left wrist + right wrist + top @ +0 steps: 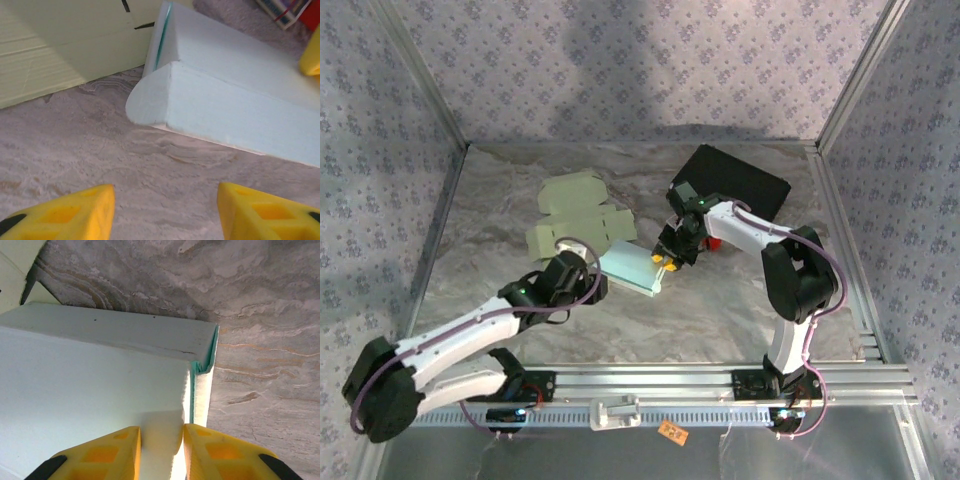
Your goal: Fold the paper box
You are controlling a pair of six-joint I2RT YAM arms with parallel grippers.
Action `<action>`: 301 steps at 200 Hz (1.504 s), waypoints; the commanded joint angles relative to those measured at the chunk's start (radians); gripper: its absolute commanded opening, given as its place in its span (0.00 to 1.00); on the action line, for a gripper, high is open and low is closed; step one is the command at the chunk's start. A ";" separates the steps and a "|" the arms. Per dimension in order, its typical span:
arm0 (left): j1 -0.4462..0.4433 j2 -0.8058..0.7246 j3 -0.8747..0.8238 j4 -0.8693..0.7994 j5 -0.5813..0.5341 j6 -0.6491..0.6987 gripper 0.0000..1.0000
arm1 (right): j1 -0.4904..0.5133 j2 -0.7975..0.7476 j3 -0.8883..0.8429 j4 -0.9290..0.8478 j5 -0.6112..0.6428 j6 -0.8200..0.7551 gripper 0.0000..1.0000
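Closest in the left wrist view, the two yellow left fingers stand wide apart with nothing between them. Only bare marbled grey worktop shows in the gap, and they grip nothing. Just ahead of their tips, and apart from them, lies the paper box, pale blue and partly folded. A rounded flap end faces the fingers, a long side wall runs off ahead and to the right, and a raised panel with a teal edge stands behind it. Ahead and to the left of the same fingers, a pale green cardboard blank lies flat on the worktop, right beside the box's far corner. In the right wrist view the right fingers are drawn close together with the pale face of the box showing in the small gap between them, so this pair is at the box's edge with no flap pinched. The broad pale blue face spreads ahead and to the left of their tips, and a folded corner with teal lining sits just ahead on the right. From above, the box lies between the two pairs of fingers, the left pair off its near-left end and the right pair on its far-right end. Beyond the right fingers a flat black tray rests on the worktop, and a small red object shows just beside them.
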 commanded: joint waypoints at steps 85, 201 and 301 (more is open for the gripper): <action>0.397 0.335 0.535 -0.339 0.531 -0.003 0.56 | 0.003 0.012 0.079 -0.125 0.094 -0.158 0.33; 0.379 0.695 0.537 -0.302 0.587 0.148 0.52 | 0.036 0.090 0.047 -0.115 0.038 -0.191 0.47; 0.296 0.647 0.466 -0.302 0.553 0.081 0.44 | 0.008 0.112 0.047 -0.188 0.143 -0.329 0.45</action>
